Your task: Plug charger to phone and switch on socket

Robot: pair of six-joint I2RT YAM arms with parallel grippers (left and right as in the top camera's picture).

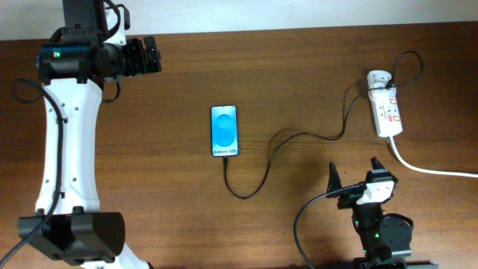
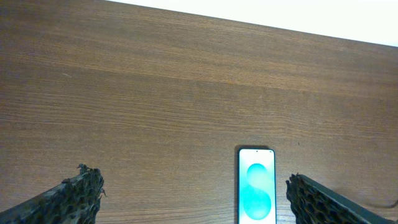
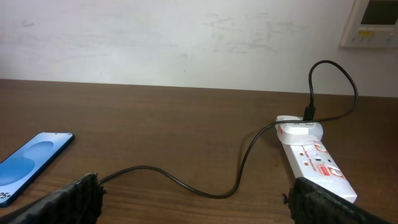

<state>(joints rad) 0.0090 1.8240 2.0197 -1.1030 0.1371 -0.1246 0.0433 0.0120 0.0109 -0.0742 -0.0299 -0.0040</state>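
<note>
The phone (image 1: 225,131) lies flat at the table's middle with its blue screen lit; it also shows in the left wrist view (image 2: 255,186) and the right wrist view (image 3: 30,162). The charger's black cable (image 1: 295,138) runs from the phone's bottom edge in a loop to the white plug adapter (image 1: 380,78), which sits in the socket (image 1: 388,113) at the right; the cable (image 3: 199,190) and socket (image 3: 314,160) show in the right wrist view. My left gripper (image 1: 151,56) is open at the back left, away from the phone. My right gripper (image 1: 352,175) is open near the front edge, empty.
The socket's thick white cord (image 1: 433,170) runs off to the right edge. A pale wall (image 3: 186,37) stands behind the table, with a white panel (image 3: 370,22) mounted at its upper right. Bare wood lies between the phone and my left gripper; the black cable crosses between the phone and my right gripper.
</note>
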